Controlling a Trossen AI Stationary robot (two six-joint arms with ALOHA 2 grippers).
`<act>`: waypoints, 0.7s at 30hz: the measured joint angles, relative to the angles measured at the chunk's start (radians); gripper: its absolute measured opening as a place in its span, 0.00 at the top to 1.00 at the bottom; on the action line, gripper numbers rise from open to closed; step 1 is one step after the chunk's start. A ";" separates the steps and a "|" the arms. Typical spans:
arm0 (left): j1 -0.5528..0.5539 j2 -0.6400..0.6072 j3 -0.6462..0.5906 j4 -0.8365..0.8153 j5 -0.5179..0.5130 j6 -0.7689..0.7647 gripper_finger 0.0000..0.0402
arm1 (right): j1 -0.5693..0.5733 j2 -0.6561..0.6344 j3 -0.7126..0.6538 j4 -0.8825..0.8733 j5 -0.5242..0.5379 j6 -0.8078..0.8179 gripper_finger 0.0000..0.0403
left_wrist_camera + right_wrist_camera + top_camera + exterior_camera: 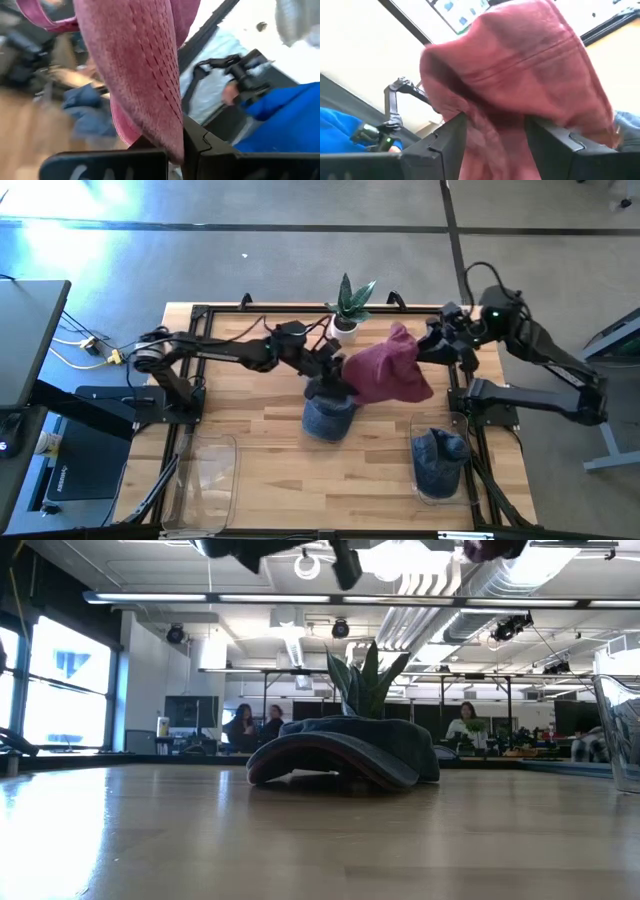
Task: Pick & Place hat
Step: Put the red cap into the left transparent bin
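Wooden table (260, 450), near back edge: red hat (388, 367) hangs aloft between both arms, long axis running left to right. Left gripper (338, 367) pinches hat's left end. Right gripper (432, 347) spread, straddling right end.

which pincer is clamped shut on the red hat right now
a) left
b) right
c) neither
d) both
a, the left pincer has its fingers pressed together on a fold of the red hat, while the right pincer stands with its fingers apart around the cloth, not squeezing it.
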 joint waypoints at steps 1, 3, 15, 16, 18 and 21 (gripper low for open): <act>0.000 -0.023 0.000 -0.054 -0.020 0.030 0.99 | -0.009 -0.016 0.000 -0.004 -0.003 -0.007 0.52; 0.000 -0.077 0.000 -0.183 -0.068 0.086 0.99 | -0.024 -0.046 0.000 -0.006 -0.003 -0.027 0.52; 0.000 -0.207 0.154 -0.668 -0.216 0.219 1.00 | -0.005 -0.116 0.000 0.001 0.230 -0.210 0.46; 0.000 -0.206 0.177 -0.710 -0.218 0.227 1.00 | -0.001 -0.105 0.000 0.008 0.234 -0.239 0.44; 0.000 -0.205 0.221 -0.763 -0.227 0.233 1.00 | 0.009 -0.081 0.000 0.025 0.233 -0.282 0.38; 0.000 -0.207 0.262 -0.810 -0.265 0.236 1.00 | 0.026 -0.031 0.000 0.044 0.217 -0.332 0.29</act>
